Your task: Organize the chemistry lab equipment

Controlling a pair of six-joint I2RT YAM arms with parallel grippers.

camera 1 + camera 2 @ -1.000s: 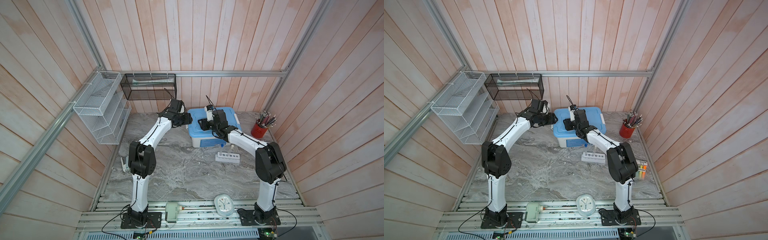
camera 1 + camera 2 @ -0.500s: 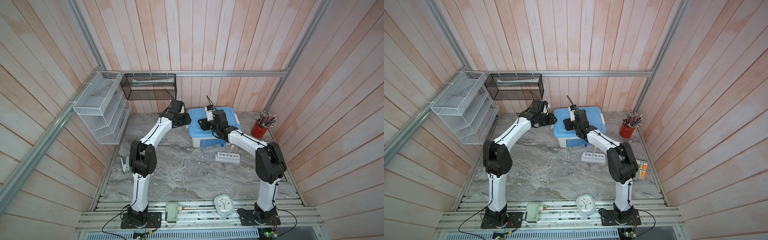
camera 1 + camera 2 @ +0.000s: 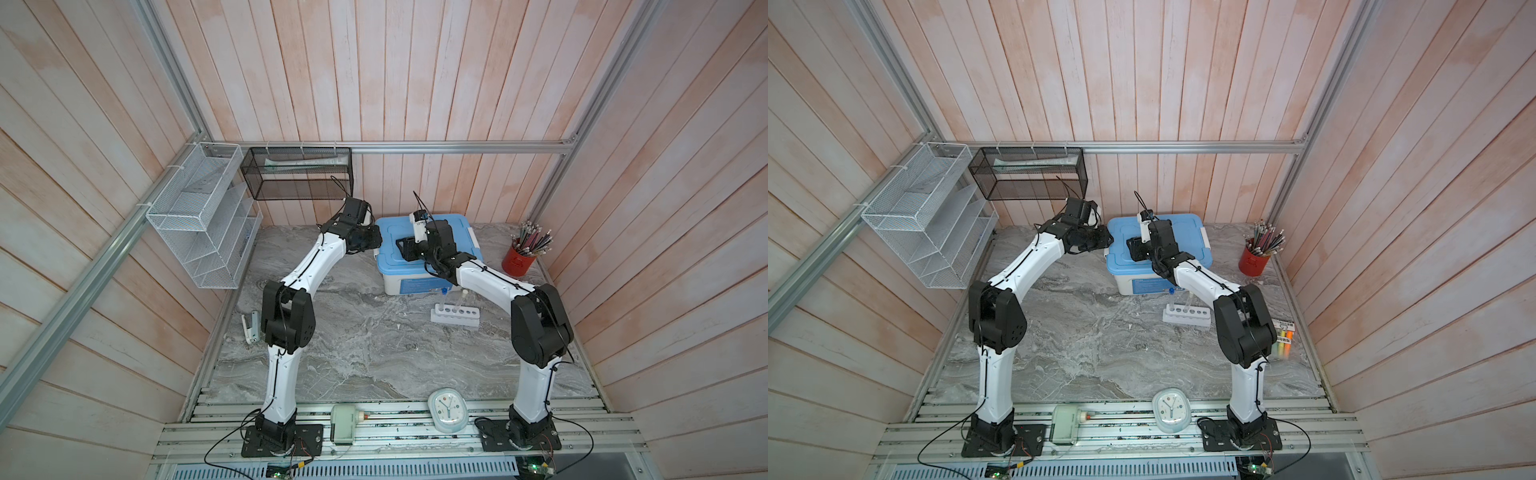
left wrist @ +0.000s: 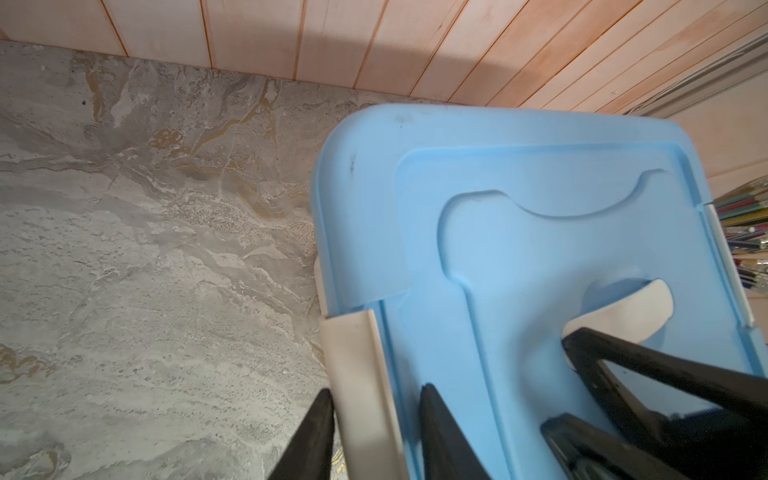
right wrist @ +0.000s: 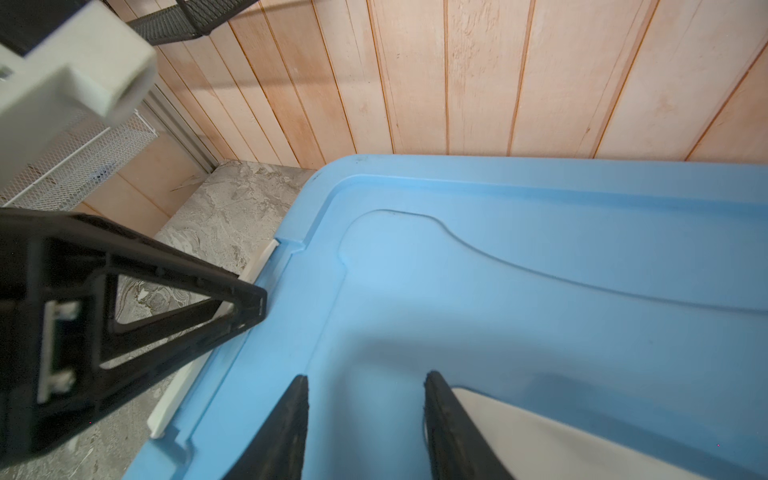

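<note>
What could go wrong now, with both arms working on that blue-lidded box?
1. The left arm has its jaws astride the white latch on the box without clearly clamping it; they might slip off or drag the box sideways.
2. The right arm passes close by the rack holding two upright tubes; a low swing could topple them.
3. Both pairs of jaws sit close together over the lid and could bump.

No legible text anywhere, front label on storage box point(image 3: 415, 286) at 12 o'clock too small, clock point(image 3: 448, 410) numerals at 6 o'clock blurred, red cup point(image 3: 517, 264) emblem at 2 o'clock unclear
</note>
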